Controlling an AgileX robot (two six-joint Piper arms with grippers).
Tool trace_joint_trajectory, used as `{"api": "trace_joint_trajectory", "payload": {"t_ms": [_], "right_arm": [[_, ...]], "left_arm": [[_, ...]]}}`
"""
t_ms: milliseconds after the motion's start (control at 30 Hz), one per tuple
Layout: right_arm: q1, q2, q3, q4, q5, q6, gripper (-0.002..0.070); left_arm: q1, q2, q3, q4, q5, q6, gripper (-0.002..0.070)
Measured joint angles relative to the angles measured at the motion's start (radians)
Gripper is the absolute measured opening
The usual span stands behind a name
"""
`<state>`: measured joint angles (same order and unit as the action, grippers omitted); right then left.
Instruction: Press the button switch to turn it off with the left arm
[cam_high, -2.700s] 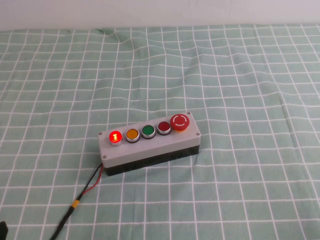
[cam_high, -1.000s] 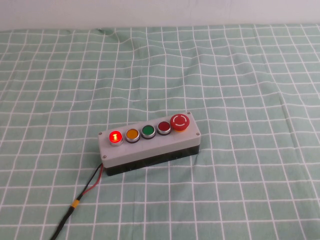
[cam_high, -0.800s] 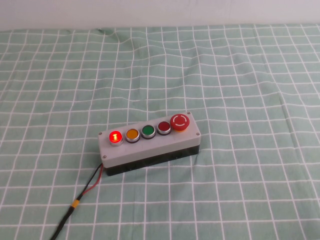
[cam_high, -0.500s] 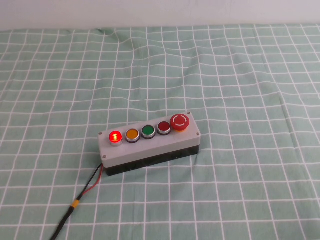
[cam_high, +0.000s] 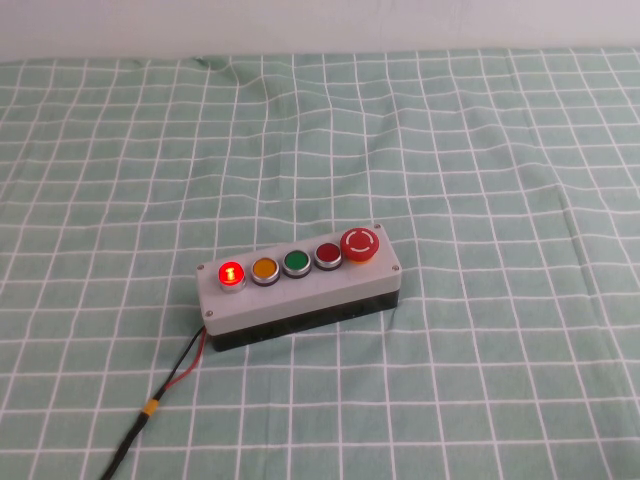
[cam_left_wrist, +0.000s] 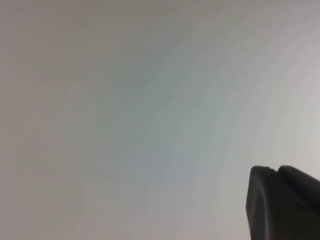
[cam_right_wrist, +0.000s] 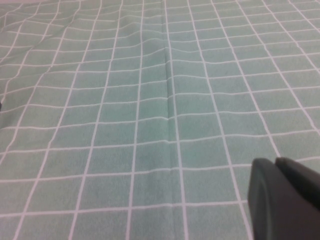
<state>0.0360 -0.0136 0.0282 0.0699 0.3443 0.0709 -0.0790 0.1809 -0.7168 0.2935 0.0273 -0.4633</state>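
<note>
The button switch (cam_high: 230, 273) glows bright red at the left end of a five-button row on the grey box (cam_high: 300, 295), which lies on the green checked cloth. Neither arm shows in the high view. My left gripper (cam_left_wrist: 275, 169) appears only in the left wrist view, as two black fingers pressed together against a blank pale grey background, with nothing between them. My right gripper (cam_right_wrist: 274, 160) appears only in the right wrist view, fingers together and empty, above bare checked cloth. The box is in neither wrist view.
Beside the lit button stand a yellow button (cam_high: 264, 268), a green button (cam_high: 296, 263), a dark red flat button (cam_high: 328, 255) and a large red mushroom button (cam_high: 360, 243). Red and black wires (cam_high: 170, 375) run from the box's left end to the front edge.
A small black part at the lower left corner of the high view 2.7 s ago is gone. The box and the lit button have not changed.
</note>
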Motion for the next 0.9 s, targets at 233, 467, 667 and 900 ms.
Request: {"api": "trace_joint_trajectory", "payload": {"t_ms": [233,467,667,900], "right_arm": [[0.000,0.000,0.000,0.000,0.000,0.000,-0.0017],[0.000,0.000,0.000,0.000,0.000,0.000,-0.0017],[0.000,0.000,0.000,0.000,0.000,0.000,-0.0017],[0.000,0.000,0.000,0.000,0.000,0.000,-0.0017]], "left_arm": [[0.000,0.247,-0.235,-0.093,0.500,0.137,-0.0002],[0.000,0.532,-0.381,-0.415,0.826,0.523,-0.0002],[0.000,0.682,-0.387,-0.597,0.784,0.614,-0.0002],[0.000,0.865,-0.391,-0.833,0.818,0.877,-0.0002]]}}
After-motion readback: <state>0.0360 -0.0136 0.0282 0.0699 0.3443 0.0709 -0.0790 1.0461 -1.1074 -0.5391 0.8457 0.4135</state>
